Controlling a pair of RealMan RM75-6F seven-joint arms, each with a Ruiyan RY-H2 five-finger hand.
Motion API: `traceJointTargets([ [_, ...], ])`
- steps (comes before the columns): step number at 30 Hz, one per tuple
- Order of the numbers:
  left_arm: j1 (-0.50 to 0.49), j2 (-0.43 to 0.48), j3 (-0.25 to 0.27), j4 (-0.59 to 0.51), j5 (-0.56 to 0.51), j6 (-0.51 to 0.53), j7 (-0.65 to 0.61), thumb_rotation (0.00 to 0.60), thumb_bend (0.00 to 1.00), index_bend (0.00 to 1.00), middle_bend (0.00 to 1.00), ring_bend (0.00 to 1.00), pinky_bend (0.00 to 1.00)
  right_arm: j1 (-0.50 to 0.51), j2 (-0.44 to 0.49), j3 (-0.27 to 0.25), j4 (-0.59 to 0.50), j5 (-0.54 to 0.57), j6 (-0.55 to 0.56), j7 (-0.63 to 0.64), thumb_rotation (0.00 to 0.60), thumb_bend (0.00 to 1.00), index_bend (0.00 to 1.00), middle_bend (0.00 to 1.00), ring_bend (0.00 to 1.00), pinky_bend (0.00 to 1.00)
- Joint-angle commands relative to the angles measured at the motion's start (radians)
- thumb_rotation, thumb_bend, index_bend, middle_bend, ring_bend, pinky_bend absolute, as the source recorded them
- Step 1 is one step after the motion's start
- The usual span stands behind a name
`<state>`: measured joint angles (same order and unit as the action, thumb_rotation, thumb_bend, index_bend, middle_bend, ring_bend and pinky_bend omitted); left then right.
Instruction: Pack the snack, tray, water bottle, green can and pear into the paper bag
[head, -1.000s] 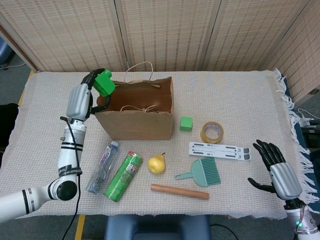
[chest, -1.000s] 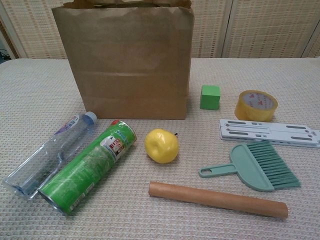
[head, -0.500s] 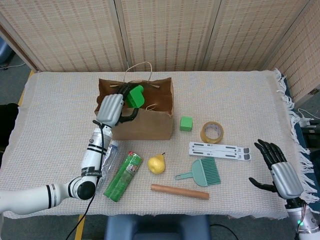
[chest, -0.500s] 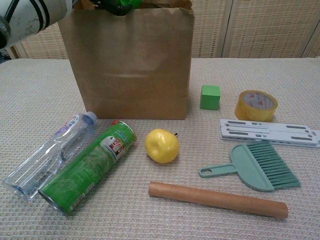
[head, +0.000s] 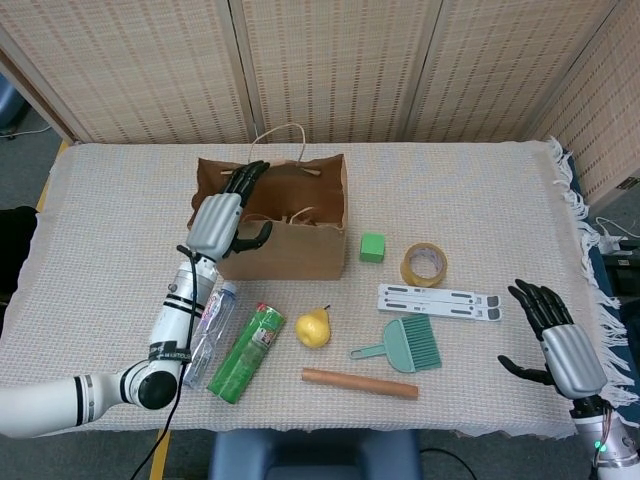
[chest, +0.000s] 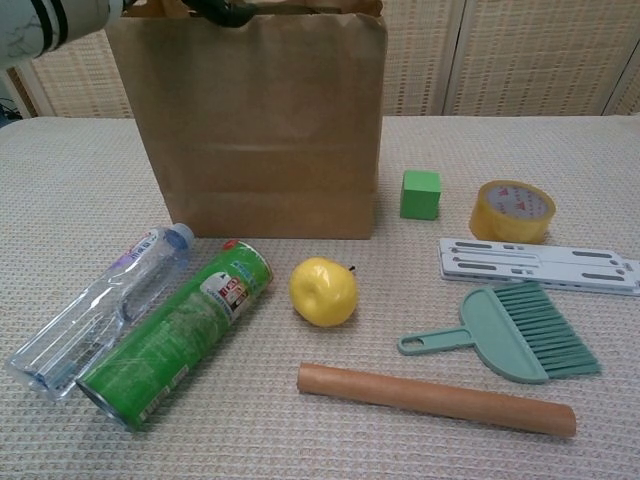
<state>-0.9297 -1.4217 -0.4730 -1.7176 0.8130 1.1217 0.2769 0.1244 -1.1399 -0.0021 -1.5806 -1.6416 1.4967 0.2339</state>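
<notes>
The brown paper bag (head: 285, 250) (chest: 260, 130) stands open at the middle left of the table. My left hand (head: 222, 212) hovers over its left rim, fingers spread and holding nothing; the bag's inside is partly hidden. The clear water bottle (head: 207, 330) (chest: 95, 310) and the green can (head: 247, 352) (chest: 180, 330) lie side by side in front of the bag. A yellow pear (head: 313, 327) (chest: 323, 291) sits just right of the can. My right hand (head: 560, 345) is open at the table's front right edge, just right of the white bracket.
A green cube (head: 372, 247), a tape roll (head: 423, 264), a white slotted bracket (head: 438, 301), a green hand brush (head: 405, 346) and a wooden rod (head: 360, 383) lie right of and in front of the bag. Fringe marks the cloth's right edge.
My left hand carried a green object from the bag's left corner over the opening. That object has left the hand and is out of sight; the fingers are now spread.
</notes>
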Motion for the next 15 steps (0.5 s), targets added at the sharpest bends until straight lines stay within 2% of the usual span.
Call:
traceJointTargets([
  [1, 0.033, 0.039, 0.003, -0.038, 0.004, 0.022, -0.016, 0.6, 0.42, 0.07, 0.02, 0.01, 0.21, -0.001, 0.0, 0.0, 0.001, 0.0, 0.001, 0.0, 0.6, 0.06, 0.0, 0.0, 0.0, 0.0],
  [6, 0.132, 0.16, 0.028, -0.118, 0.056, 0.044, -0.083, 0.6, 0.45, 0.15, 0.07, 0.06, 0.28, -0.001, 0.001, -0.001, 0.0, -0.003, 0.0, -0.004, 0.6, 0.06, 0.0, 0.0, 0.0, 0.0],
  [10, 0.238, 0.279, 0.06, -0.182, 0.123, 0.057, -0.17, 0.6, 0.46, 0.17, 0.11, 0.08, 0.29, -0.002, 0.001, -0.003, -0.001, -0.008, 0.002, -0.008, 0.6, 0.06, 0.0, 0.0, 0.0, 0.0],
  [15, 0.388, 0.394, 0.146, -0.215, 0.259, 0.092, -0.307, 0.6, 0.46, 0.2, 0.15, 0.09, 0.29, -0.004, 0.002, -0.007, -0.005, -0.009, 0.0, -0.007, 0.6, 0.06, 0.0, 0.0, 0.0, 0.0],
])
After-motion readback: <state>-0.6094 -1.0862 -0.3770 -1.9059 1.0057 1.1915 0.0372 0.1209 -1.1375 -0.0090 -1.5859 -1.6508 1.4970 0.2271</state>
